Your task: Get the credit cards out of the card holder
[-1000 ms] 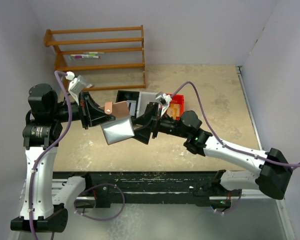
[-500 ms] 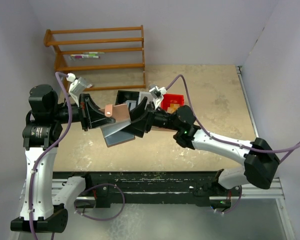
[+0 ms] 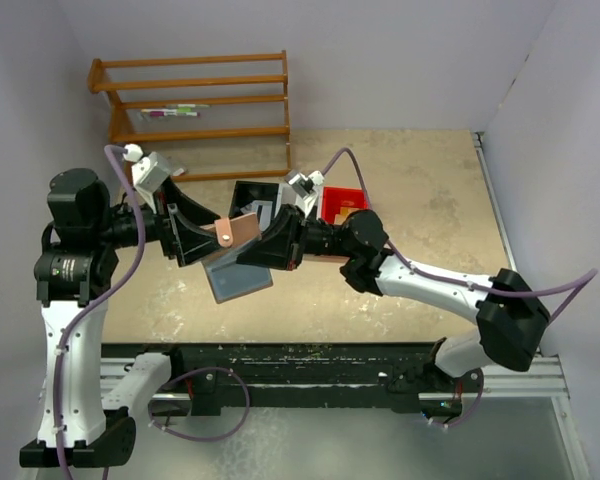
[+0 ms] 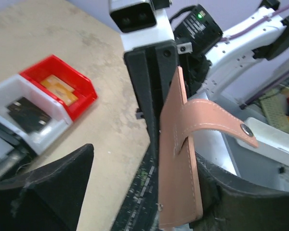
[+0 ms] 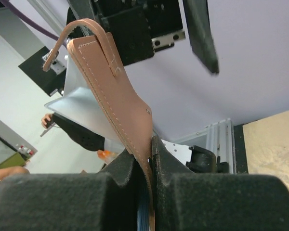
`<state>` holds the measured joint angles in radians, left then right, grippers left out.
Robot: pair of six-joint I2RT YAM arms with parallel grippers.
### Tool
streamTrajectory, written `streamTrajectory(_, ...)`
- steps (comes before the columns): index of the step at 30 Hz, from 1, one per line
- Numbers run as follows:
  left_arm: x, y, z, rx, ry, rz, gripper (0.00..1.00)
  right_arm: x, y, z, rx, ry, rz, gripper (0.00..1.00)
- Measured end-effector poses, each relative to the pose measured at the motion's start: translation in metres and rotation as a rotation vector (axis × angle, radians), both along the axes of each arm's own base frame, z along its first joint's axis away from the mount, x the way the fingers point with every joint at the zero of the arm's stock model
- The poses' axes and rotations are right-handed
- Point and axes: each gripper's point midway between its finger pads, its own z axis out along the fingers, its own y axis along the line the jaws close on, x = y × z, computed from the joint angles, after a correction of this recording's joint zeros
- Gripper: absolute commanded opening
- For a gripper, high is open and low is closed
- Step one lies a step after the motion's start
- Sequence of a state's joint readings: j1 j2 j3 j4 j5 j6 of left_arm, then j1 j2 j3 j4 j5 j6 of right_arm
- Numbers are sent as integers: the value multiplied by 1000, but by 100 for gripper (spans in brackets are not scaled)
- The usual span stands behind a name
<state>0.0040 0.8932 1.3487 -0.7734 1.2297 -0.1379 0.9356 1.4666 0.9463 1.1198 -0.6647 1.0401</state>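
Note:
The card holder (image 3: pixel 246 229) hangs in the air between the two arms, pinkish-brown with a strap tab (image 3: pixel 221 228) and a grey-blue inner panel (image 3: pixel 238 282) opened downward. My right gripper (image 3: pixel 267 250) is shut on its edge; in the right wrist view both pads (image 5: pixel 169 168) pinch the leather of the card holder (image 5: pixel 111 91), with blue lining between them. My left gripper (image 4: pixel 144 159) stands open around the card holder (image 4: pixel 179 168), which rests near its right finger (image 4: pixel 245 197). No credit cards show.
A wooden rack (image 3: pixel 195 110) stands at the back left. Behind the grippers sit a black bin (image 3: pixel 248 193), a white bin (image 4: pixel 24 110) and a red bin (image 3: pixel 342 203) with small items. Purple walls close in on both sides.
My left gripper has opened and let go of the card holder. My right gripper has moved in leftward and shut on it. The grey-blue panel has swung lower.

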Motion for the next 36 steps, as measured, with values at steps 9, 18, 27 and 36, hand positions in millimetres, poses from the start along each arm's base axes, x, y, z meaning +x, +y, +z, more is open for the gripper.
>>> streamTrajectory(9, -10, 7, 36, 75, -266, 49, 87, -5, -12, 2, -92, 61, -26, 0)
streamTrajectory(18, -29, 2, 14, 88, -231, -77, 87, 3, -4, 0, -211, 102, -47, 0)
streamTrajectory(27, -39, 2, 14, 103, -288, -88, 88, 16, 2, -12, -311, 116, -100, 0)
streamTrajectory(36, -26, 10, -10, 160, -273, 7, 54, 22, 3, -21, -369, 121, -130, 0)
